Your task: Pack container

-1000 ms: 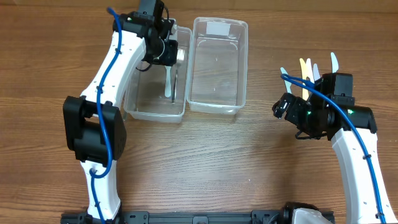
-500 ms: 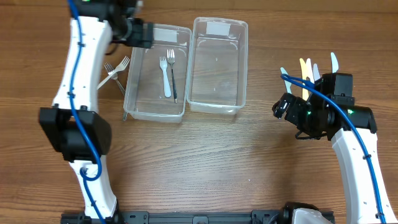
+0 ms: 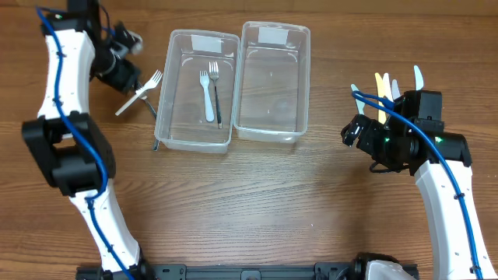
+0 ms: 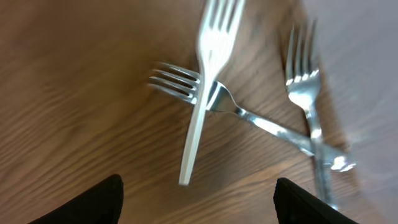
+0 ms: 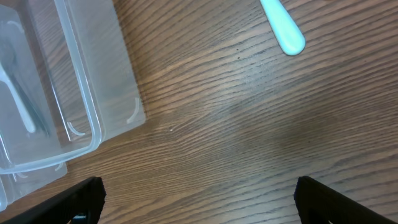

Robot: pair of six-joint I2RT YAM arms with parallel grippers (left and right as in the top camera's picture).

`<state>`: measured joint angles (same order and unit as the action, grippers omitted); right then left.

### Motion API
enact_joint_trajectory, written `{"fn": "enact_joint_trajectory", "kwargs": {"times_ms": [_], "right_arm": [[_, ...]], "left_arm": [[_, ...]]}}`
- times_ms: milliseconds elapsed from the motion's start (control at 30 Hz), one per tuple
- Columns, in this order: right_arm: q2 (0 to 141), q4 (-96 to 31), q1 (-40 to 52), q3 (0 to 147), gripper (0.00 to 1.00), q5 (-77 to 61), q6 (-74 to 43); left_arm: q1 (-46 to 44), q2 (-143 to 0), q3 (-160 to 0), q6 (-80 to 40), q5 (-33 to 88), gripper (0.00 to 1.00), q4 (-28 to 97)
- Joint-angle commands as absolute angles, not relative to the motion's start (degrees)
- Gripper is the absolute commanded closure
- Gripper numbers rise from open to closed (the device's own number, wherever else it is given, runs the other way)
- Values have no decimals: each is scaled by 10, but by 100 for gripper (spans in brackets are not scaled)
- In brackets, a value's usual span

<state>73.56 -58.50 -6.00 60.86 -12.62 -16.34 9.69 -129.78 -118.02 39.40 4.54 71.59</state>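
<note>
Two clear plastic containers stand side by side, the left container [image 3: 165,117] holding a white plastic fork [image 3: 207,99] and a metal fork [image 3: 216,95], the right container [image 3: 268,134] with nothing in it. Left of them, loose forks lie crossed on the table: a white fork [image 4: 204,87] over a metal fork [image 4: 255,118], another metal fork [image 4: 306,93] beside them. My left gripper [image 4: 196,211] hovers open just above these forks [image 3: 142,89], holding nothing. My right gripper [image 5: 199,205] stands open over bare wood, right of the containers.
Several coloured plastic utensils [image 3: 383,87] lie fanned out at the far right, behind my right arm [image 3: 436,171]. One pale handle [image 5: 283,28] shows in the right wrist view, and a container corner [image 5: 93,134] lies at that view's left.
My left gripper opened and left a fork in the left container, then swung left and down to the loose forks on the table. The right arm has not moved.
</note>
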Motion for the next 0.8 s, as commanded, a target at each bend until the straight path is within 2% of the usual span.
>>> {"fn": "enact_joint_trajectory", "kwargs": {"times_ms": [0, 33, 467, 533, 633, 700, 767], "right_arm": [[731, -583, -62, 625, 0, -121, -166], [731, -583, -62, 625, 0, -121, -166], [731, -588, -62, 625, 0, -121, -166], [731, -588, -62, 625, 0, -121, -166], [731, -588, -62, 625, 0, -121, -166], [731, -588, -62, 625, 0, -121, -166], [731, -588, -62, 625, 0, -121, -166]], "left_arm": [[94, -1349, -1170, 467, 38, 30, 710], [94, -1359, -1170, 467, 38, 36, 708], [94, -1423, -1170, 451, 41, 39, 699], [93, -1424, -1170, 450, 41, 45, 700], [93, -1424, -1170, 444, 41, 61, 703], [94, -1424, -1170, 421, 41, 78, 703], [93, -1424, -1170, 411, 40, 84, 702]]}}
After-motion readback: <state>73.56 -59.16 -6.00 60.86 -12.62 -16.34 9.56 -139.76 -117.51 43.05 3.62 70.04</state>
